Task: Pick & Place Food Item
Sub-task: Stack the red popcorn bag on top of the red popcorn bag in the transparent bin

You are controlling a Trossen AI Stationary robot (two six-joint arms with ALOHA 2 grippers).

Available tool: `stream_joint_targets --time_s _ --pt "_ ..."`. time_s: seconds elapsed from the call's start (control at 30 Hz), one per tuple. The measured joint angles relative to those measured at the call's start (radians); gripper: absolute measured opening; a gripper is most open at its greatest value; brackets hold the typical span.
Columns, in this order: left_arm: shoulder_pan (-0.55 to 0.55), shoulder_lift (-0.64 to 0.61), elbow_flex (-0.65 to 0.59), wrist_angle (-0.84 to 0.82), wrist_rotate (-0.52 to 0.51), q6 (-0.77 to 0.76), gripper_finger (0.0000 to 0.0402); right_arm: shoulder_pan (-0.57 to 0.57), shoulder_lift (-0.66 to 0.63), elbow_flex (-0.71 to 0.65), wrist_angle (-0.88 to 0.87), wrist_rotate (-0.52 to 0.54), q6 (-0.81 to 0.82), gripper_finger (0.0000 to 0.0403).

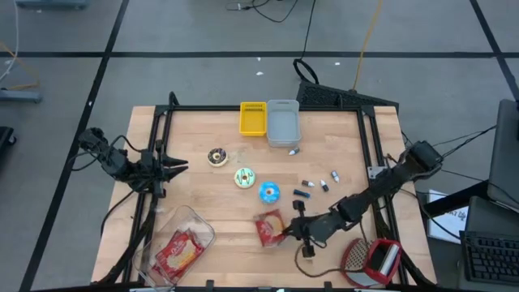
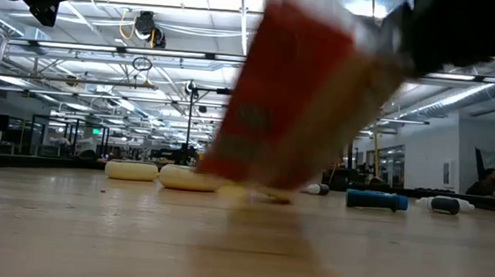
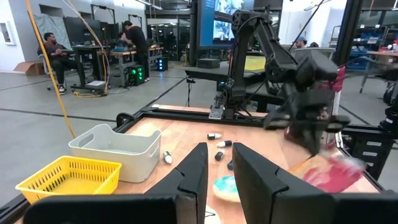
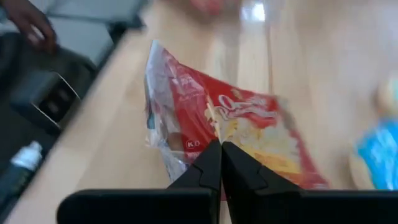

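A red snack bag (image 1: 268,227) with clear crinkled ends hangs at the near middle of the table, with my right gripper (image 1: 285,233) shut on it. In the low view the bag (image 2: 304,99) is tilted and blurred, and its lower end looks clear of the wood. The right wrist view shows the bag (image 4: 249,124) spread out beyond the closed fingers. My left gripper (image 1: 182,165) waits at the table's left edge. It points level across the table, open (image 3: 221,162), with nothing between its fingers. My right gripper pinches the bag's right-hand edge (image 4: 214,134) between its two closed fingers. It comes from the table's right side and slants a little downward. The bag hangs tilted beyond the fingertips, lifted off the table as far as the low view shows.
A clear tub (image 1: 195,221) with another red bag (image 1: 174,253) stands at the near left. Three donuts (image 1: 244,176) lie mid-table, with small loose parts (image 1: 316,185) to their right. A yellow basket (image 1: 253,118) and a grey bin (image 1: 282,123) stand at the far edge. A red-and-white object (image 1: 375,259) sits near right.
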Motion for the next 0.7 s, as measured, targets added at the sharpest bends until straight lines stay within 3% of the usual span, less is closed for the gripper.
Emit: stream_joint_targets --time_s 0.2,0.43,0.7 --pt "0.0 0.0 0.0 0.0 0.0 0.0 0.0074 -0.003 -0.041 0.002 0.228 -0.003 -0.288 0.0" --pt "0.0 0.0 0.0 -0.001 0.0 0.0 0.0074 -0.074 -0.045 0.002 0.439 -0.012 -0.463 0.0" --pt "0.0 0.0 0.004 0.06 -0.002 0.062 0.0074 -0.203 -0.047 0.003 0.643 -0.245 -0.481 0.0"
